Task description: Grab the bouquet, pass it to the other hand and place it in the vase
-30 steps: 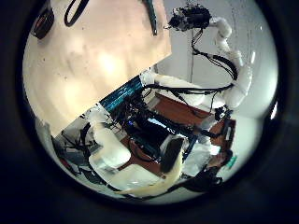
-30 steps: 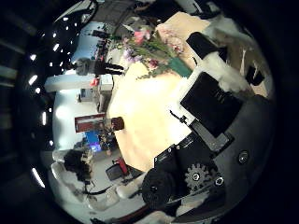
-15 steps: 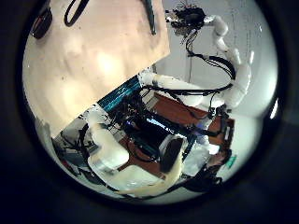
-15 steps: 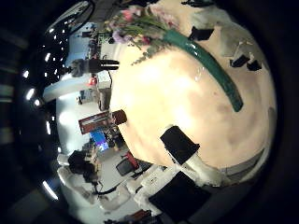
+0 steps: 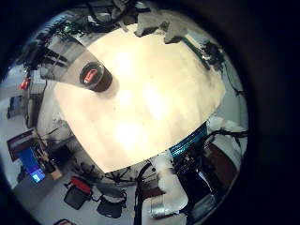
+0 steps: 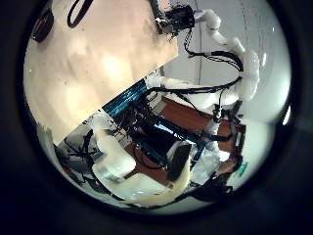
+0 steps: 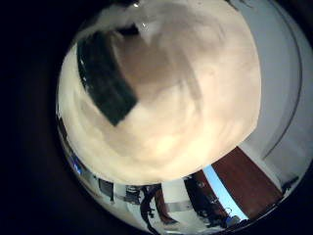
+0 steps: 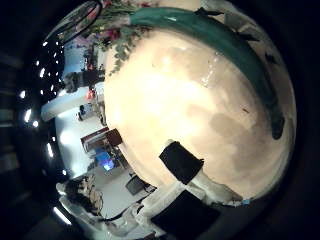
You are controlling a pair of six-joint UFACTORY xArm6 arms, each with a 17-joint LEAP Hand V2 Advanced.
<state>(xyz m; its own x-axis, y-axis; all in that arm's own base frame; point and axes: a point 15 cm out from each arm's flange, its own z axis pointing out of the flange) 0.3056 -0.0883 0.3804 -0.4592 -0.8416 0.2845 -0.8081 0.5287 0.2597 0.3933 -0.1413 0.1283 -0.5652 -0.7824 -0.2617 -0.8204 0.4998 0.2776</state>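
Observation:
The bouquet lies flat on the table [image 8: 190, 100]. The right thumb side palm view shows its long wrapped stem [image 8: 235, 50] and its flowers [image 8: 112, 35]. The stem wrap [image 7: 106, 73] fills a corner of the right little finger side palm view, close under the palm. My right hand [image 6: 176, 18] hangs low over the stem, also seen in the left little finger side palm view [image 5: 155, 23]. One of its fingers [image 8: 185, 160] reaches out straight over bare table and holds nothing. The vase [image 5: 94, 75], a dark cylinder, stands on the table away from the bouquet. My left hand is high above the table.
The table edge [image 5: 141, 159] runs past desks, chairs and screens [image 6: 147, 137] beyond it. A dark looped cord [image 6: 78, 12] hangs close to the left thumb side palm camera.
My right hand has dropped towards the table and the bouquet's stem, so the stem now looms larger in its palm view. The left palm view has not shifted.

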